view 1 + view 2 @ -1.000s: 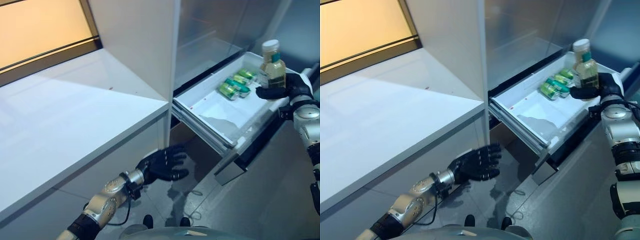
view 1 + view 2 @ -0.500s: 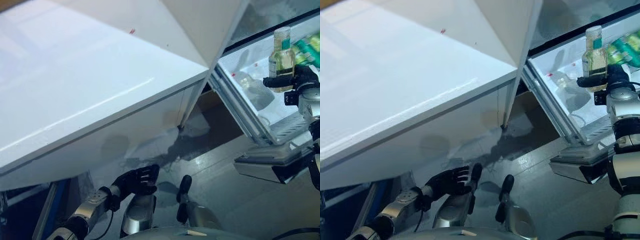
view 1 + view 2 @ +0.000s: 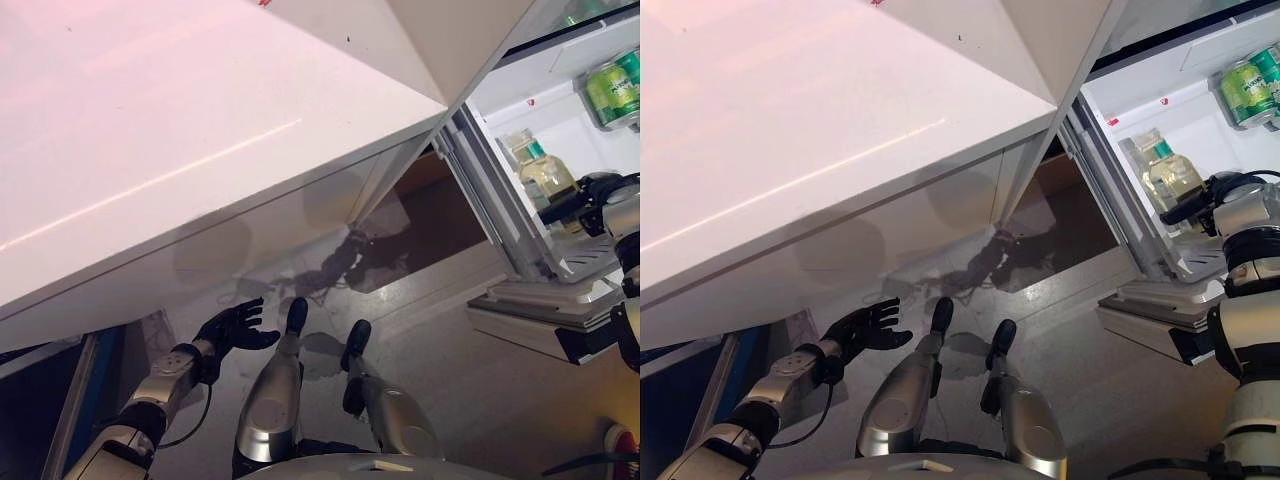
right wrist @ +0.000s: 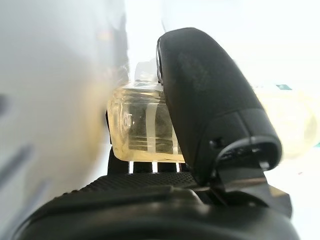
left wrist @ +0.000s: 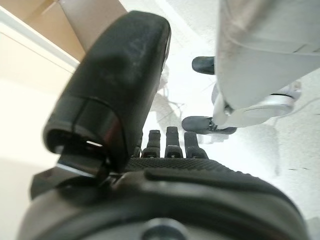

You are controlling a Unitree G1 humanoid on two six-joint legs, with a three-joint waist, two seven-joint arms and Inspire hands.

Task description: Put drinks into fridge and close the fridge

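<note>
A clear bottle of pale yellow drink (image 3: 546, 176) with a white cap lies tilted low in the open white fridge drawer (image 3: 520, 95). My right hand (image 3: 592, 193) is shut on its lower part; in the right wrist view the thumb (image 4: 210, 100) lies over the bottle (image 4: 145, 130) and the fingers curl under it. Green cans (image 3: 615, 88) lie further back in the drawer. My left hand (image 3: 232, 325) hangs open low beside the cabinet, holding nothing; it also shows in the left wrist view (image 5: 125, 90).
A white counter (image 3: 200, 120) fills the left, with its white front panel below. The drawer's grey front (image 3: 545, 325) juts out over the grey floor. A dark gap opens under the drawer beside the cabinet.
The camera has tilted down. My right hand has lowered the bottle from above the drawer's rim down into the drawer. My left arm has dropped towards the floor.
</note>
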